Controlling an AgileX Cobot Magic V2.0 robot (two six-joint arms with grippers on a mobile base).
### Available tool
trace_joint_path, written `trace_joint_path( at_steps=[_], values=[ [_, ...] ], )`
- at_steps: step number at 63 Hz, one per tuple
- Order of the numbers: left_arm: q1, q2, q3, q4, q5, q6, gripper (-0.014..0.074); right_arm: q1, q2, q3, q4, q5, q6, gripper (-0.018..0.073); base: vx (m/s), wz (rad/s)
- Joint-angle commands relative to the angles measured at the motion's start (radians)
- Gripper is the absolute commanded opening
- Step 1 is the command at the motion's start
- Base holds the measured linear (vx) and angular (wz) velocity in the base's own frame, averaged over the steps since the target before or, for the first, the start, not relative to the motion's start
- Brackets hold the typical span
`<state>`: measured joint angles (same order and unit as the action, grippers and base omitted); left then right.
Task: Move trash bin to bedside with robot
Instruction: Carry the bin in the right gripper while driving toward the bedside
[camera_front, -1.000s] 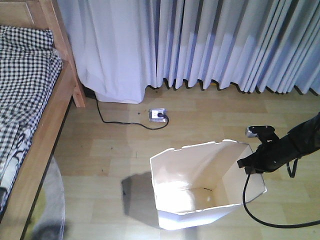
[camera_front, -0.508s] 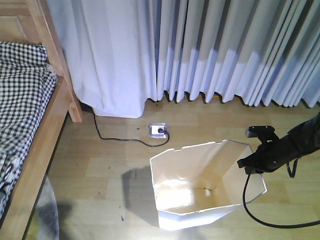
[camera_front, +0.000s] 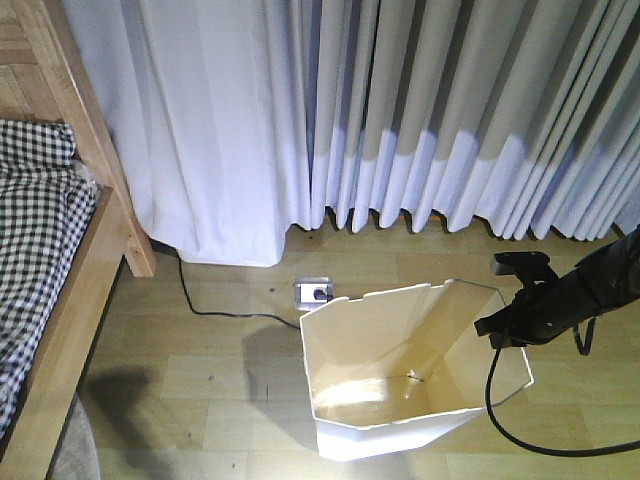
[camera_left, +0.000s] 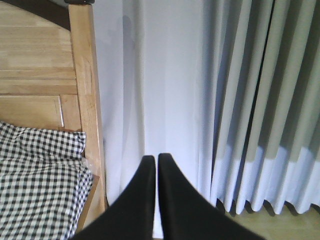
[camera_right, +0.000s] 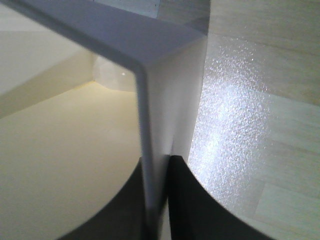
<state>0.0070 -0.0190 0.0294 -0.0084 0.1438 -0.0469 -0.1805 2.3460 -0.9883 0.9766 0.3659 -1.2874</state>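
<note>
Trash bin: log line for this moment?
right gripper: shut on trash bin rim | left gripper: shut, empty | trash bin: upright, empty | bed: ahead-left, apart

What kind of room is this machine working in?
Most likely a bedroom: a wooden-framed bed with checked bedding at the left, floor-length curtains behind, and a white trash bin nearby.

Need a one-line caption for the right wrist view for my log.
Right gripper clamped on the trash bin wall, cream interior left, wooden floor right.
</note>
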Motion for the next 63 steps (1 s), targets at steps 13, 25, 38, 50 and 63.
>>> trace_joint_path(
  at_steps=[13,25,38,50,63],
  values=[
    [-0.003,-0.010,0.028,-0.008,-0.071,-0.009,-0.0006,-0.005,-0.079,-0.014,0.046,0.122,0.002,-0.0006,0.18,-0.01],
    [-0.003,-0.010,0.028,-0.008,-0.071,-0.009,-0.0006,-0.005,-0.079,-0.014,0.046,0.122,0.002,-0.0006,0.15,-0.01],
    [-0.003,-0.010,0.028,-0.008,-0.071,-0.009,-0.0006,-0.005,-0.079,-0.014,0.046,0.122,0.002,-0.0006,0.11,0.01],
    [-0.003,-0.010,0.028,-0.008,-0.071,-0.009,-0.0006,-0.005,-0.079,-0.014,0.046,0.122,0.002,-0.0006,0.06,0.02],
    [-0.003,-0.010,0.028,-0.008,-0.071,-0.009,-0.0006,-0.005,-0.079,-0.014,0.046,0.122,0.002,-0.0006,0.01,0.01]
  ],
)
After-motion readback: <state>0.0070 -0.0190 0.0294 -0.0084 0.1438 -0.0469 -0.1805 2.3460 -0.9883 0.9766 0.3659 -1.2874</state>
